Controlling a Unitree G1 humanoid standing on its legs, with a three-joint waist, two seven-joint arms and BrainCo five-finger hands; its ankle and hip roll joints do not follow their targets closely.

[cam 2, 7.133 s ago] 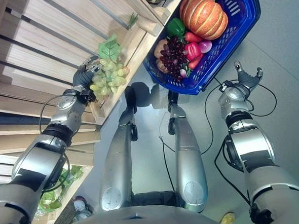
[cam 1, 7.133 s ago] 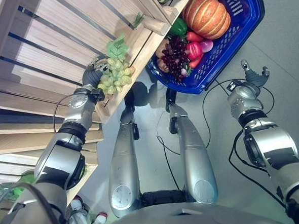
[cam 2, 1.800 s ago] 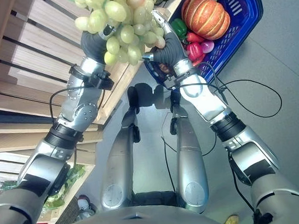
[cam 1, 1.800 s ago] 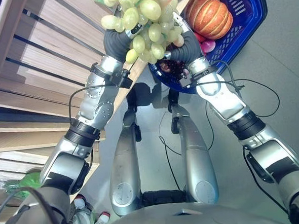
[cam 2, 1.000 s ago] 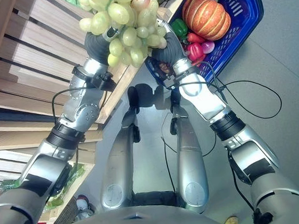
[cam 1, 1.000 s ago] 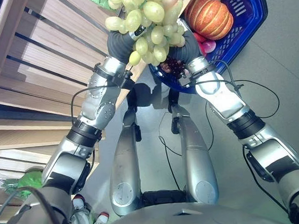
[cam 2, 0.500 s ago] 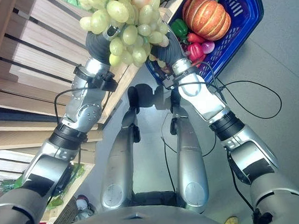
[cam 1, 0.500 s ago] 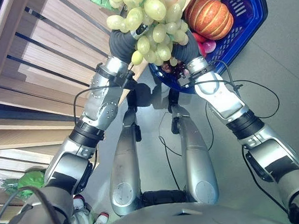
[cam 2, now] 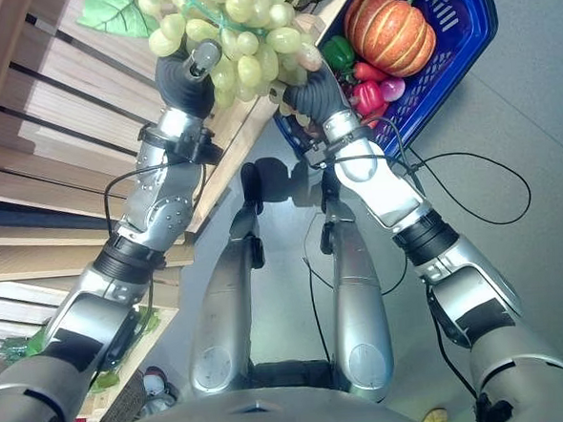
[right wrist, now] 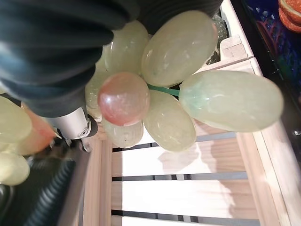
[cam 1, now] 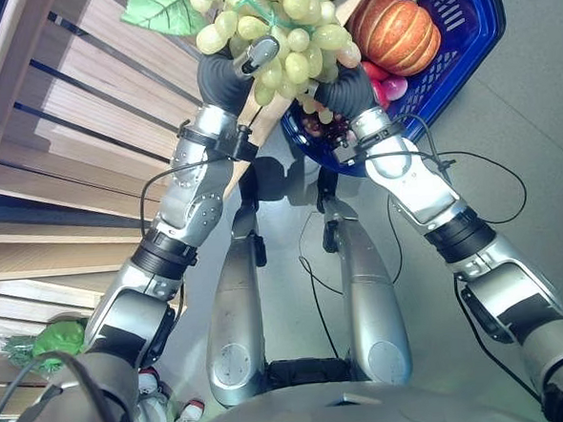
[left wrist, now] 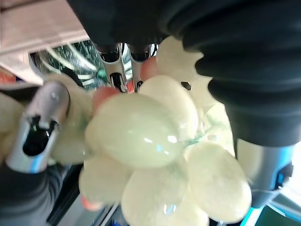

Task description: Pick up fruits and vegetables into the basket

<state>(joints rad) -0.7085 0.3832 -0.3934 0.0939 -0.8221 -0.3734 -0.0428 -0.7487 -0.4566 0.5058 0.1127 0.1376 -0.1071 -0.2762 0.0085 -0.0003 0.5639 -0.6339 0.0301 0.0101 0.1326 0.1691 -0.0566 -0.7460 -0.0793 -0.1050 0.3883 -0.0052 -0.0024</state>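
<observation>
Left eye view: grey floor [cam 1: 535, 138], slatted wooden shelving [cam 1: 83, 99].

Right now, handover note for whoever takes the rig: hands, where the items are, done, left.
Left hand: curled on the bunch of pale green grapes, which is held up high between both hands.
Right hand: up against the bunch's other side; its grip is hard to read, fingers hidden among the grapes.
The bunch is beside the slatted wooden crate shelf, not yet over the blue plastic basket.
Done: the basket already holds an orange pumpkin, a green pepper, dark purple grapes and red items.
Left: carry the bunch over the basket and release.
</observation>
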